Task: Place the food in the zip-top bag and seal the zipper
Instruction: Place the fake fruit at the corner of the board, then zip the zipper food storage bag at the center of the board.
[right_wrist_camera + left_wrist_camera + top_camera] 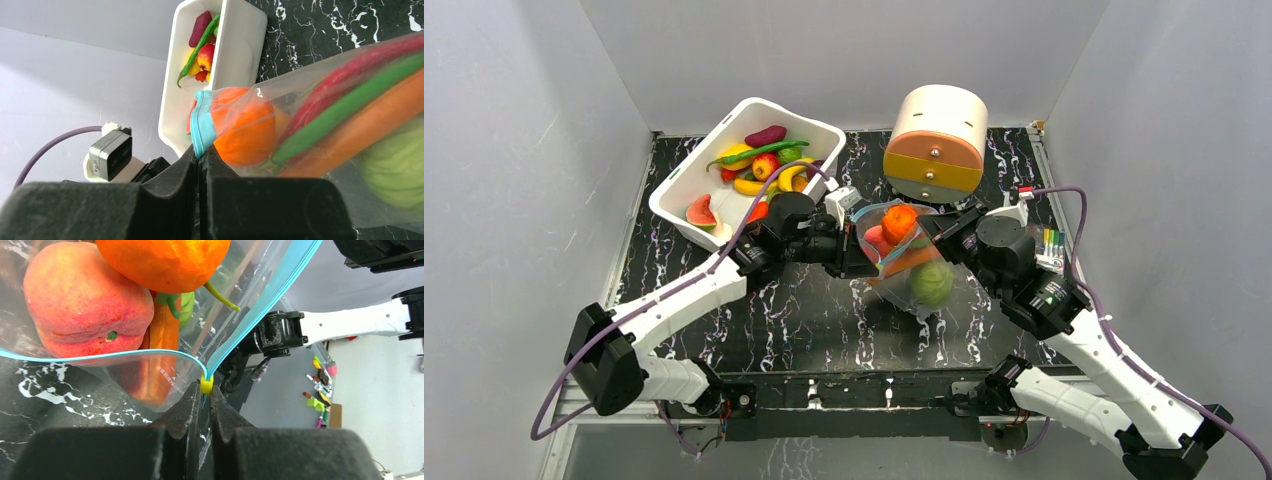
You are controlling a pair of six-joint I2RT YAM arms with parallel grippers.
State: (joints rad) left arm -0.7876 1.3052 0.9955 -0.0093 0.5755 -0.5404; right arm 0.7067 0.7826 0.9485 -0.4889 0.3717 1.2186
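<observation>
I have the zip-top bag (902,262) hanging between my arms over the counter (824,320), left jaws and right jaws each clamped on one end of its zipper (260,305); orange (165,257), peach (85,300), carrot (162,340) and cabbage (932,283) are inside, but the mouth gapes, unsealed.

Clear zip-top bag (894,270) w/ teal zipper (263,305) (yellow tab (206,385)), green cabbage (932,283), pink-red peach (85,300), black white-veined table (824,310).

Food (899,222) in zip-top bag (917,265) betw. left tool (861,258) & right tool (927,228); bin (724,135) behind-left, box (936,140) behind.
</observation>
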